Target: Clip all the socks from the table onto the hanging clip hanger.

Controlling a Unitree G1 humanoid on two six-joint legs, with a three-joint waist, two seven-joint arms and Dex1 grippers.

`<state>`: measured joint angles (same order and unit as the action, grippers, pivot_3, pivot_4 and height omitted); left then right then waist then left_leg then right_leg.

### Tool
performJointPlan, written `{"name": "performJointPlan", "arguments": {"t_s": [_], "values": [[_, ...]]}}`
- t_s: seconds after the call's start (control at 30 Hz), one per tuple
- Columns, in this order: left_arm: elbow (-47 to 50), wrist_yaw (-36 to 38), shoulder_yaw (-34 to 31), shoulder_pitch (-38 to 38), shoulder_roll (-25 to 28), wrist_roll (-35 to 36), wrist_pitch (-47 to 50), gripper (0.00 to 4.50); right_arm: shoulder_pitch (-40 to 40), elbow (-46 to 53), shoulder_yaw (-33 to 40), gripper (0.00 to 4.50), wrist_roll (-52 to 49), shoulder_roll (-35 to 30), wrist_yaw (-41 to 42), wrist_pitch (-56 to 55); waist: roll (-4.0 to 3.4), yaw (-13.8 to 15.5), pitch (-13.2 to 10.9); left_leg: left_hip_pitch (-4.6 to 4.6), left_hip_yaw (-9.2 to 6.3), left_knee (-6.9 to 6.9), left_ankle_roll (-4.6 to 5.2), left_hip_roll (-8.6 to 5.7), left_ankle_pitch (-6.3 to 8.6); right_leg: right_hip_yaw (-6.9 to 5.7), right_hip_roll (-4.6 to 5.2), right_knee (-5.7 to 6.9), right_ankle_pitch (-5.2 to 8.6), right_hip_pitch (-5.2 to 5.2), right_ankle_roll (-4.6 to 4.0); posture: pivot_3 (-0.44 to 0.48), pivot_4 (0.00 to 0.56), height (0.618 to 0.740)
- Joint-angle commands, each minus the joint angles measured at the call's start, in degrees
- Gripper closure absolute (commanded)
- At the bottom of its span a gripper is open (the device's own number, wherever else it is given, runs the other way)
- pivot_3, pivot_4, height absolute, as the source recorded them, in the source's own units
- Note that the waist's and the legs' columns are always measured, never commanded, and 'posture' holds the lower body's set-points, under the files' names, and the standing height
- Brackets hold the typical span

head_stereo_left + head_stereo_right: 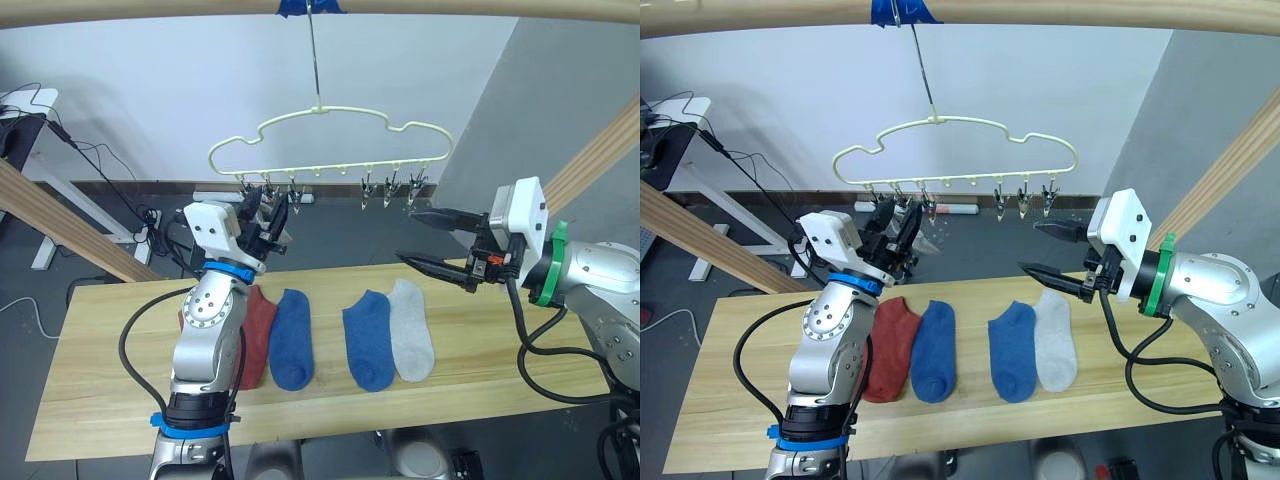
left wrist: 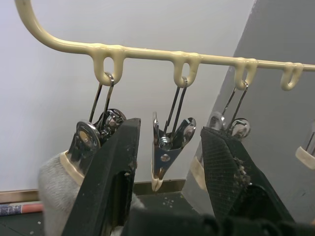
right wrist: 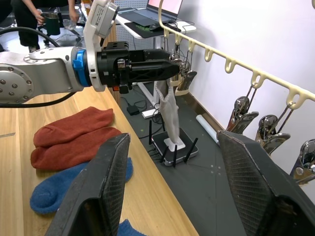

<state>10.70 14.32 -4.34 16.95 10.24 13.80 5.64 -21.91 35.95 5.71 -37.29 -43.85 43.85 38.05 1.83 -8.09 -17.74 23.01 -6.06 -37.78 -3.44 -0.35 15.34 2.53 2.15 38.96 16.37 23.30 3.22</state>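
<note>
Pale wall and a wooden pole [image 1: 450, 8] back the clip hanger [image 1: 330, 140], which hangs above the table's [image 1: 100, 400] far edge. My left gripper [image 2: 167, 172] is raised to its clips [image 2: 165, 152], jaws parted around one of them; a grey sock [image 3: 170, 115] dangles from the neighbouring clip. My right gripper [image 1: 432, 240] hovers partly open and empty over the far edge. Red socks [image 3: 74, 137], two blue socks [image 1: 292, 340] and a second grey sock [image 1: 412, 340] lie mid-table.

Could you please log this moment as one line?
left gripper: open, at cream-yellow wire clip hanger | light grey knit sock: hanging from clip | right gripper: open, empty | wooden plank table: five socks
</note>
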Motion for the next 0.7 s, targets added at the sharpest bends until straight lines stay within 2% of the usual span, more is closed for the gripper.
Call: {"name": "performJointPlan", "arguments": {"t_s": [0.03,0.17,0.27,0.37,0.4,0.7], "values": [[1.1,-0.3,-0.2,0.8,-0.3,-0.4,-1.5,2.37,-0.6,2.1,2.1,1.55,-1.3,-0.7,-0.2,-0.4,0.0,0.0,0.0,0.0,0.0,0.0,0.0,0.0,0.0,0.0,0.0,0.0,0.0,0.0,0.0,-0.308,0.329,0.74],[0.9,-0.3,-0.4,1.0,-0.3,-0.4,-1.5,2.37,-0.7,2.1,2.1,1.55,-1.6,-0.9,-0.4,-0.2,0.0,0.0,0.0,0.0,0.0,0.0,0.0,0.0,0.0,0.0,0.0,0.0,0.0,0.0,0.0,-0.309,0.329,0.74],[1.1,-0.7,-0.6,1.2,-0.4,-0.6,-1.8,2.89,-0.8,2.0,2.1,1.55,-1.9,-0.8,-0.5,-0.2,0.01,0.0,0.0,0.0,0.0,0.0,0.0,0.0,0.0,0.0,0.0,0.0,0.0,0.0,0.0,-0.307,0.33,0.74],[1.2,-0.7,-0.6,1.3,-0.3,-0.6,-1.8,3.66,-0.7,2.1,2.1,1.55,-2.1,-0.9,-0.5,-0.1,0.0,0.0,0.0,0.0,0.0,0.0,0.0,0.0,0.0,0.0,0.0,0.0,0.0,0.0,0.0,-0.306,0.33,0.74],[1.2,-0.6,-0.6,1.3,-0.3,-0.6,-1.8,3.76,-0.7,2.1,2.1,1.55,-2.2,-0.9,-0.5,-0.1,0.01,0.0,0.0,0.0,0.0,0.0,0.0,0.0,0.0,0.0,0.0,0.0,0.0,0.0,0.0,-0.306,0.33,0.74],[1.6,-0.4,-0.7,1.0,-0.1,-0.7,-1.5,3.77,0.2,3.0,2.1,1.55,-3.3,-1.4,-1.0,0.4,0.01,0.0,-0.1,0.0,0.0,0.0,0.0,0.0,0.0,0.0,0.0,-0.01,0.0,0.0,0.0,-0.308,0.329,0.74]]}}
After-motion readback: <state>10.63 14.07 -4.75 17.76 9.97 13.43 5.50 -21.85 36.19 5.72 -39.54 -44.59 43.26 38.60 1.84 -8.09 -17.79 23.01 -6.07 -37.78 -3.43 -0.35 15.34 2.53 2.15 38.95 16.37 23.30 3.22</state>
